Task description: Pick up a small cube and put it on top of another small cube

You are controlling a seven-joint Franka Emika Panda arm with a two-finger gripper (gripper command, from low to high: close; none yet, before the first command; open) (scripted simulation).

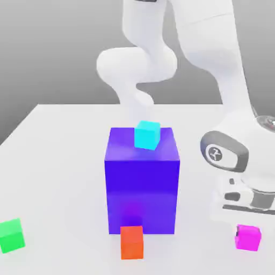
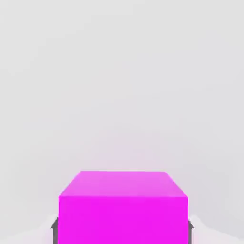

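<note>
Jaws of the gripper clenched on the magenta cube, 1 pad against each of 2 opposite sides in the hand view. Cube sits low over the table, at the exterior view's right; can't tell if it's clear of the surface.

Risks, judged:
- Slip on lift: if the pads bite only part of the side faces, a quick raise could let the cube tilt or drop.
- Collision: the big blue-violet block stands tall mid-table. A low sideways carry toward the orange-red cube or green cube could hit it, or knock the cyan cube off its top.
- Wrong target: 3 other small cubes, task names no color (annoying, honestly), so an unclear goal could send it to the wrong 1.
- Bad stack: orange-red sits near the block's front, so tight room for the hand; off-center release or letting go too high would topple the top cube.
</note>
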